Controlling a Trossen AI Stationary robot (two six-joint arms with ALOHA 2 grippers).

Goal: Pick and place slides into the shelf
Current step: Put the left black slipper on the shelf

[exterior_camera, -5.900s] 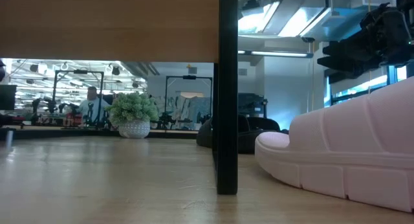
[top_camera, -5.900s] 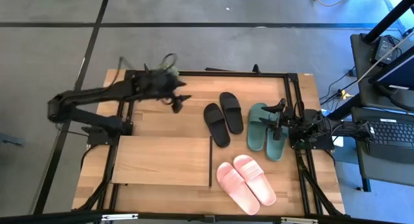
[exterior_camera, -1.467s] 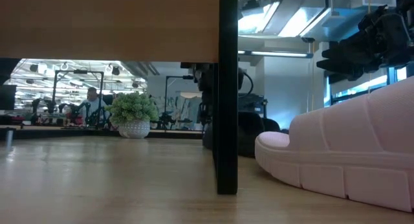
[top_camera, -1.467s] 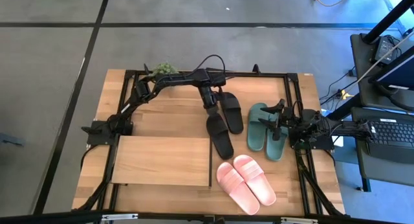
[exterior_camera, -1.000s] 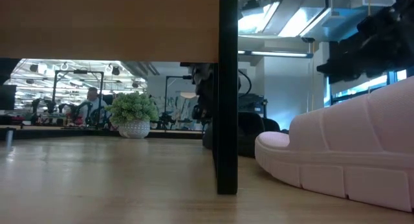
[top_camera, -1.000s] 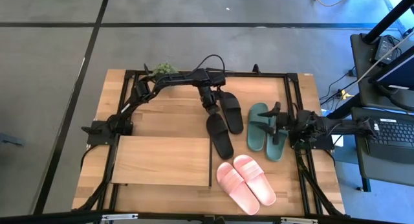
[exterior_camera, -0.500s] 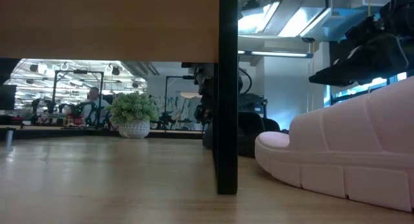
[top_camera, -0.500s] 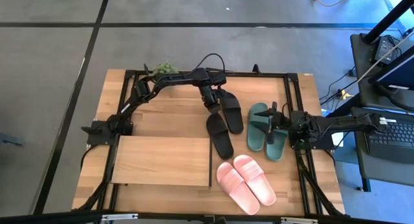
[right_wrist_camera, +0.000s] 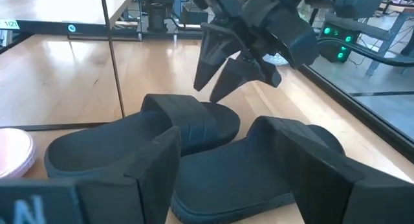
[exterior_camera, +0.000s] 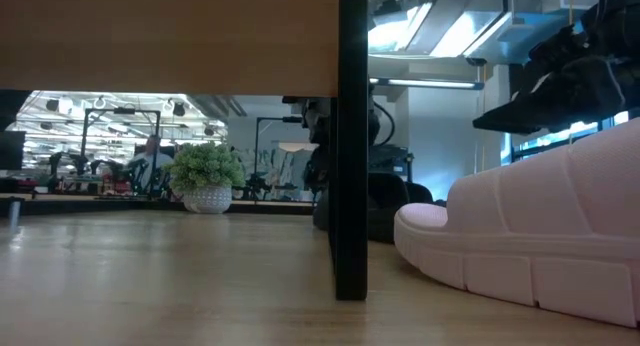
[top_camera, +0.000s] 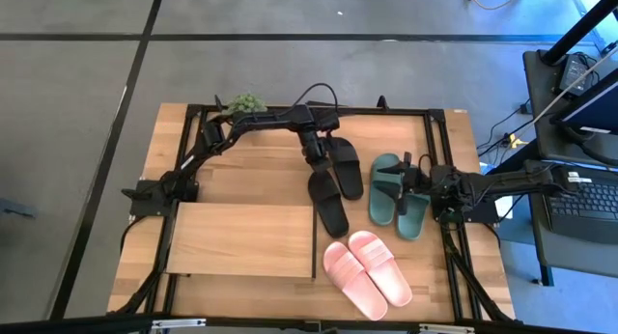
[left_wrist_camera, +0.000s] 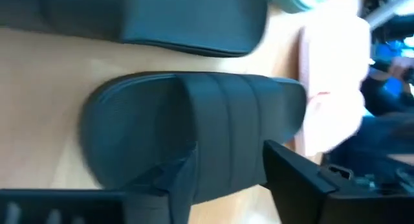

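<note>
Presently the open, empty left gripper (top_camera: pixel 314 156) is poised over a black slide (top_camera: pixel 327 202) just beyond the shelf (top_camera: pixel 241 239), whose light, flexible rubber is probably best pinched at the strap (left_wrist_camera: pixel 223 130).

potted plant (exterior_camera: pixel 207 176) at table's far edge | keyboard (top_camera: pixel 588 196) on side desk | wooden tabletop (top_camera: pixel 249 170)
</note>
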